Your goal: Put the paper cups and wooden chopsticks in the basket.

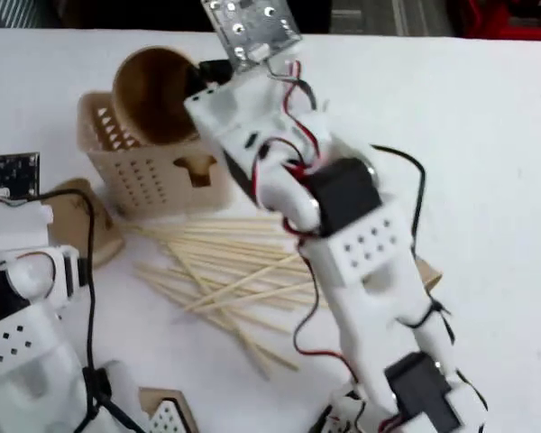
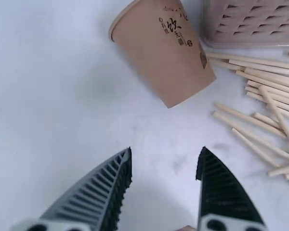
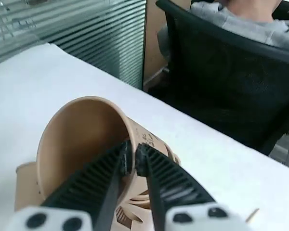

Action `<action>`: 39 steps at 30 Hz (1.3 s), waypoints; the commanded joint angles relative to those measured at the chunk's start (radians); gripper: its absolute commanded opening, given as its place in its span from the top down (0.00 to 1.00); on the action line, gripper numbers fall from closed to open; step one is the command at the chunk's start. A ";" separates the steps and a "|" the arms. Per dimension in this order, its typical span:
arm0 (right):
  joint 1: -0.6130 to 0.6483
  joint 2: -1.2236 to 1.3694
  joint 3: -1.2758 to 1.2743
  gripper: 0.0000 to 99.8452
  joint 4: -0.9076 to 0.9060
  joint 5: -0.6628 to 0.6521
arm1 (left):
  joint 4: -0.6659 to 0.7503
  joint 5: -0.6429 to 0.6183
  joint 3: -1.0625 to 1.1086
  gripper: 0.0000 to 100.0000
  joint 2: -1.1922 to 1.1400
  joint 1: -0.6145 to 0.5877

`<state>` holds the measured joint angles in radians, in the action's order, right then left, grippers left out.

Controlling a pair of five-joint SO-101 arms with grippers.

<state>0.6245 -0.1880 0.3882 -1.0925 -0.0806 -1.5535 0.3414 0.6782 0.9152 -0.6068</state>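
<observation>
Paper cup one (image 2: pixel 159 53) lies on its side on the surface (image 2: pixel 48 96) at far left, just beside the basket (image 1: pixel 153 176); can't tell if they touch. Left claw (image 2: pixel 166 154) hangs short of it, fingers spread, nothing between them. Paper cup two (image 1: pixel 158 95) is tilted over the back of the basket, mouth up, lower end dipping behind the rim; can't tell if it's seated. Right claw (image 3: pixel 134 147) is pinching its rim, one finger inside and one outside, tips nearly meeting on the wall. Wooden chopsticks (image 1: pixel 225 271) are a loose crossed heap on the surface in front of the basket, running right under the right arm; none in the basket as far as I can see. Handling guess: the cups are light and thin-walled, so they crush and ovalise under a side squeeze. The rim is the stiffest part, so take the lip the way the right claw does; cup one's mouth points away from the basket and looks reachable. The chopsticks are light, stiff and smooth, and will likely roll and fan out. Pinch across a few near mid-length so they hang level; a grab at the end would let them swing or slip. The pile overlaps, so expect neighbours to drag along.
</observation>
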 commanded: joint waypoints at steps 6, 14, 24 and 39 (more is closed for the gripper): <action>-0.042 0.051 0.038 0.91 0.016 0.100 | 0.017 0.000 0.003 0.78 0.013 -0.008; -0.059 0.015 0.094 0.82 -0.111 0.060 | 0.063 0.000 -0.006 0.78 0.012 -0.008; -0.154 -0.061 0.103 0.86 -0.427 -0.130 | 0.169 0.005 -0.051 0.77 -0.002 -0.008; -0.369 -0.059 -0.103 0.86 -0.539 -0.132 | -0.092 0.189 -0.867 0.77 -0.825 -0.030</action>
<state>0.2762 -0.2079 0.3314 -1.6556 -0.2033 -1.5873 0.4948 0.0384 0.2340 -0.6268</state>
